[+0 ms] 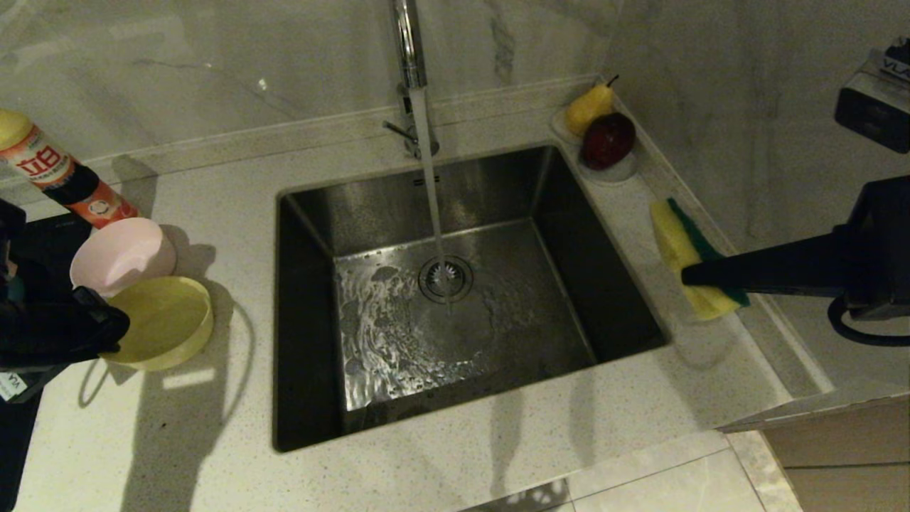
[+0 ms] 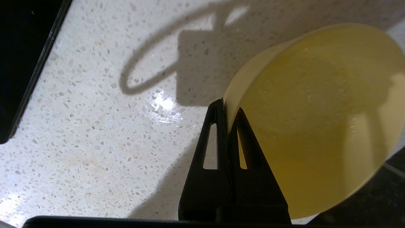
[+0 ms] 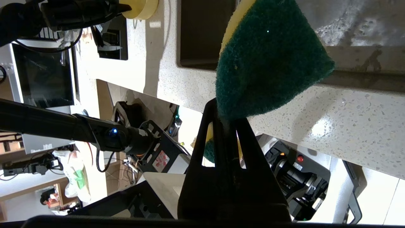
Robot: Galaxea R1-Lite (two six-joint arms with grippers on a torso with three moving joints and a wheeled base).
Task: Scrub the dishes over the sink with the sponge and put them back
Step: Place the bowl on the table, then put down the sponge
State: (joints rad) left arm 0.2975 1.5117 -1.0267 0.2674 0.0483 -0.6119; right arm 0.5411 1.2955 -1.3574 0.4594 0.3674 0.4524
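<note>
My left gripper (image 2: pixel 227 109) pinched the rim of the smooth yellow plastic bowl (image 1: pixel 165 321), the pale pink bowl (image 1: pixel 122 254) just behind it. My right gripper (image 3: pixel 226 118) clamped the yellow-and-green sponge (image 3: pixel 269 63) beside the steel sink (image 1: pixel 370 206), where water ran.

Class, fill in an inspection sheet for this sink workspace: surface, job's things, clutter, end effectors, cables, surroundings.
Surface: speckled pale countertop, lit, with arm shadows.
Job's things: steel sink with the tap running onto the drain; yellow bowl lifted left of it, pink bowl behind; blue bowl not seen.
Clutter: detergent bottle at the left; pear and a dark red fruit on a white dish.
End effectors: left end effector shut on the yellow bowl's rim; right end effector shut on the sponge, right of the sink.
Cables: black cable looped under the right arm.
Surroundings: marble wall; floor tiles.
</note>
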